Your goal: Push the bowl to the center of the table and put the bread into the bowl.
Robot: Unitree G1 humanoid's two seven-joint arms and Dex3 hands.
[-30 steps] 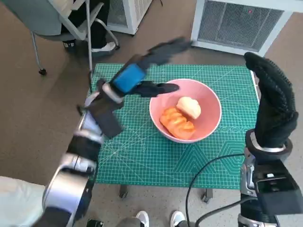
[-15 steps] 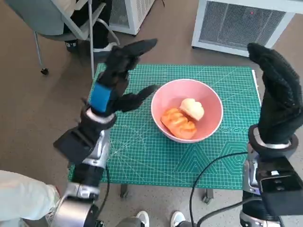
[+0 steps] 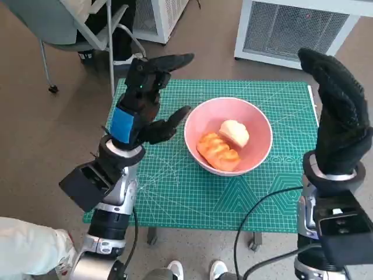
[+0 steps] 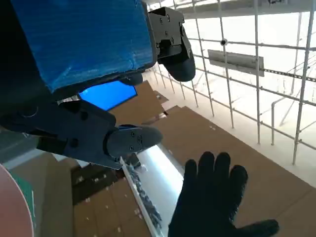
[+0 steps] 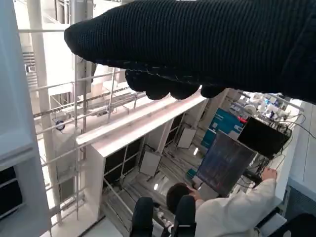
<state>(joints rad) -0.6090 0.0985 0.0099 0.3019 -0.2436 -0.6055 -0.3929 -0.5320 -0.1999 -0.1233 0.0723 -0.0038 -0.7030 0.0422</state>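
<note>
A pink bowl [image 3: 256,157] sits near the middle of the green cutting mat [image 3: 175,192]. Inside it lie an orange ridged bread [image 3: 218,151] and a pale roll [image 3: 234,133]. My left hand [image 3: 143,105] is raised upright just left of the bowl, fingers spread, holding nothing. My right hand [image 3: 339,116] stands raised at the mat's right edge, fingers together and pointing up, empty. In the left wrist view the left hand's fingers [image 4: 131,140] spread against the ceiling, the gloved right hand [image 4: 217,197] shows beyond, and a sliver of the bowl [image 4: 10,207] is at the edge.
A chair [image 3: 76,29] with a person's legs stands beyond the mat's far left corner. White grilled cabinets [image 3: 294,29] stand behind the table. A black cable [image 3: 256,216] runs along the mat's near right. A seated person [image 5: 217,212] appears in the right wrist view.
My left hand has pulled back from over the bowl's left rim and turned upright beside it. The right hand has stayed raised.
</note>
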